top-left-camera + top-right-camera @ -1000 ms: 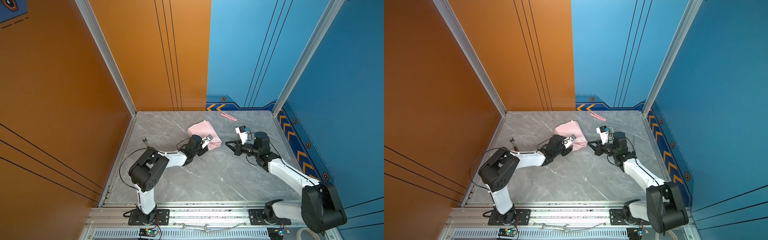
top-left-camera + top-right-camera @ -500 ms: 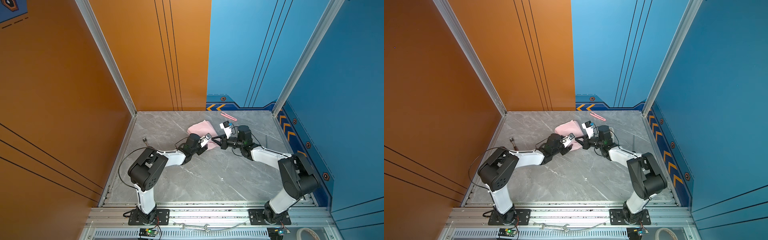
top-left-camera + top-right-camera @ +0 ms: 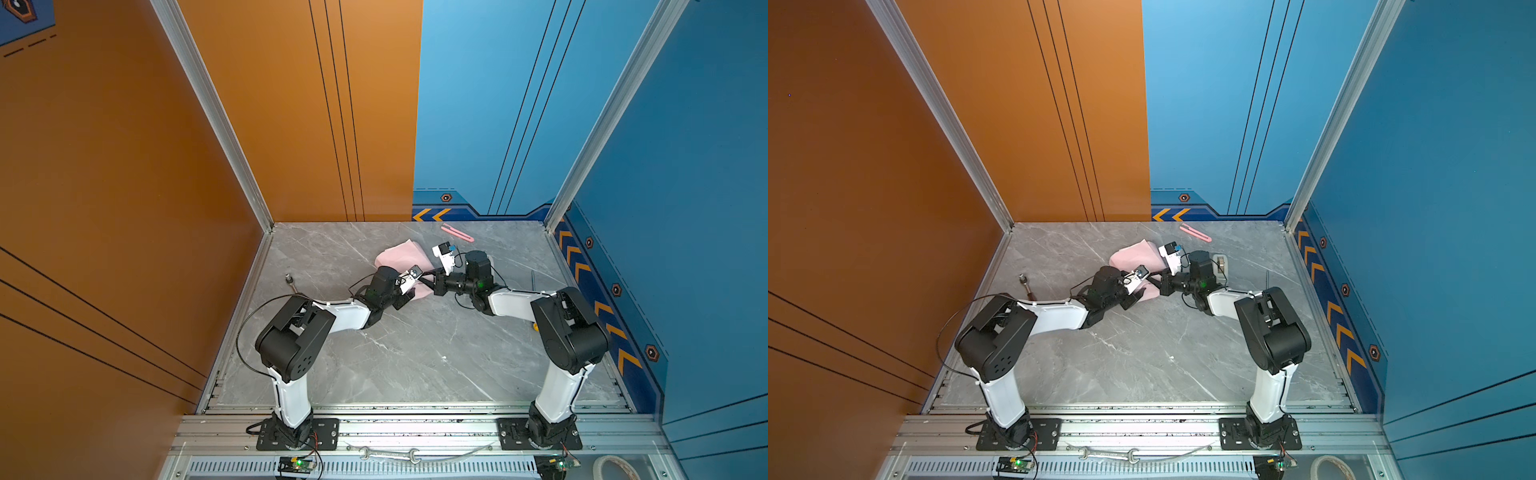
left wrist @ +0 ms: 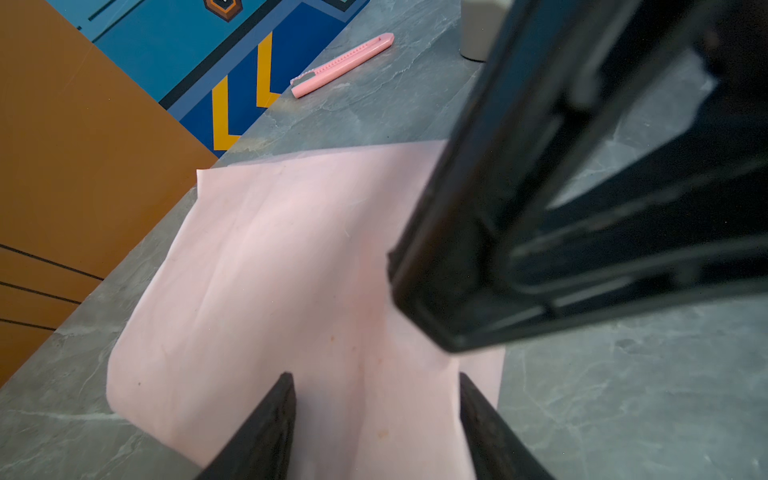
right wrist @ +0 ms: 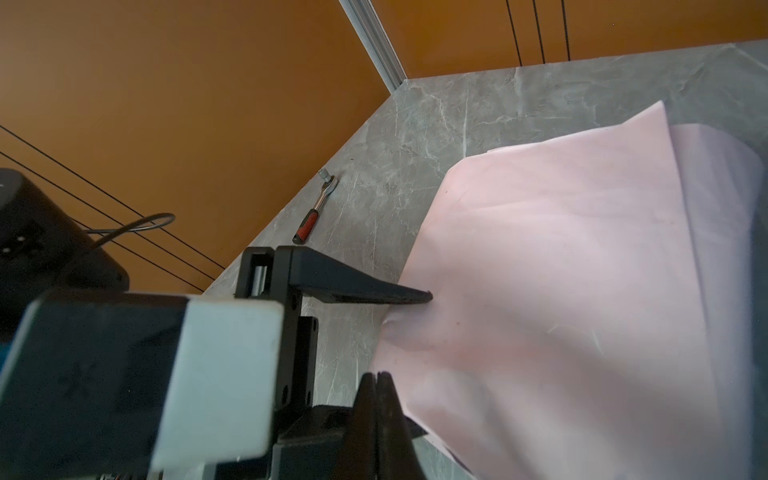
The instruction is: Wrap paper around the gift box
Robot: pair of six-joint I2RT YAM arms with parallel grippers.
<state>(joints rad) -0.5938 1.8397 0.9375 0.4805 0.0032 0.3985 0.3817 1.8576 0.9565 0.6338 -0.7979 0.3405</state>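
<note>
Left gripper [image 4: 374, 378]: jaws noted part open, with black tapered fingers set astride the paper [image 4: 270, 270]; the paper-covered bundle is clamped. In the right wrist view one left fingertip [image 5: 399, 296] is seen pressed against the sheet's edge, and a small dimple is raised there.

Right gripper [image 5: 377, 378]: jaws recorded closed tight, tips at the paper's near edge. Whether the sheet is pinched cannot be told.

The paper is found directly ahead of both grippers and between them. It is thin, matte, pale pink and creased, and is draped as a low mound on the table [image 3: 415, 353], which has a grey veined marble finish. A lilac-tinted layer is shown only in the right wrist view.

Beyond the paper from the left gripper, a pink ribbed plastic cutter [image 4: 343, 64] is seen. Beyond the left finger, a chrome ratchet [image 5: 316, 208] with a red-and-black grip is recorded. A beige tape dispenser [image 3: 1221, 264], just behind the right wrist, is shown in a top view.
</note>
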